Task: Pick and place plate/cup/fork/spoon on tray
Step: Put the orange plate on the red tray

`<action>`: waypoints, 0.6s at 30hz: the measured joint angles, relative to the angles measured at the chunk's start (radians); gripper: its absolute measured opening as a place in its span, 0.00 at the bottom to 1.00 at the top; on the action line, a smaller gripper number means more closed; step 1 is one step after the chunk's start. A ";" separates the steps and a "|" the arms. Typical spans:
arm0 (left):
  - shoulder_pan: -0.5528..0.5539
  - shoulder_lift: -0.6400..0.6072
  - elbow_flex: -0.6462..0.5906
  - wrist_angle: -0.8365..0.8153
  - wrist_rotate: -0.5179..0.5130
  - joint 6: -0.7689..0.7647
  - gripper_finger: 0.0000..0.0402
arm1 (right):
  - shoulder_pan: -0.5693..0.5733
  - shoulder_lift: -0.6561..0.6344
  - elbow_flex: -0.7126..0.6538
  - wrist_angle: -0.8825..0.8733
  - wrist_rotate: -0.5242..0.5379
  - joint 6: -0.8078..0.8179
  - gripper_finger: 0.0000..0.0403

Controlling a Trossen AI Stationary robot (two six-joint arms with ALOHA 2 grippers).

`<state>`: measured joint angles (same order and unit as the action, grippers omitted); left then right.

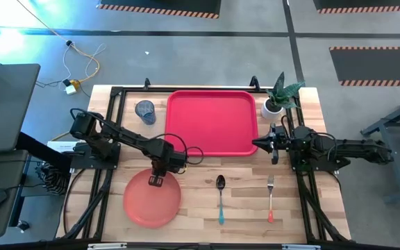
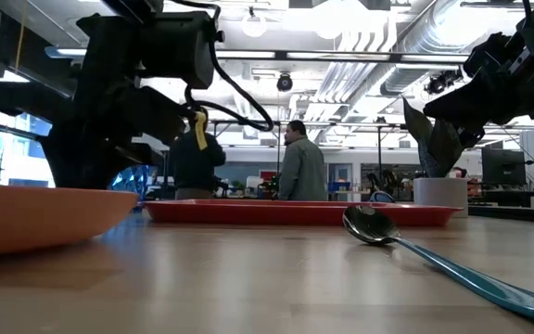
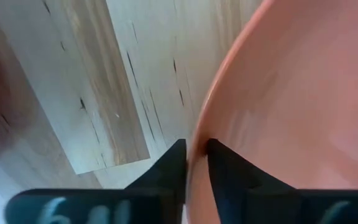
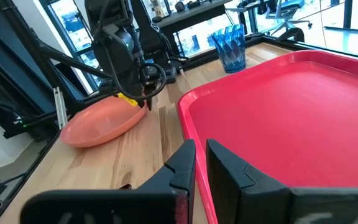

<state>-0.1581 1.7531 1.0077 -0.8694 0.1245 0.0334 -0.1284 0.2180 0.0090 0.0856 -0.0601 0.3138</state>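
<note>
Table [image 1: 325,208]: one plate [image 1: 151,201], cup [image 1: 145,110], spoon [image 1: 221,196], fork [image 1: 270,198], tray [image 1: 212,123].

A wooden worktop [image 1: 200,201] carries a white pot with a green plant [image 1: 278,99] at its far right corner. Two people [image 2: 248,160] stand in the room behind.

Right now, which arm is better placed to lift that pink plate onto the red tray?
The left: its jaws already pinch the round salmon-pink plastic plate's rim. The right gripper waits at the bright red rectangular tray's edge.
</note>
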 joint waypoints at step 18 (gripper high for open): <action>0.053 -0.007 0.039 -0.064 0.026 0.000 0.00 | 0.000 0.000 0.000 0.000 0.043 0.158 0.07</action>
<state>-0.1048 1.7462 1.0467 -0.9339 0.1502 0.0333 -0.1284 0.2180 0.0086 0.0856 -0.0172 0.4716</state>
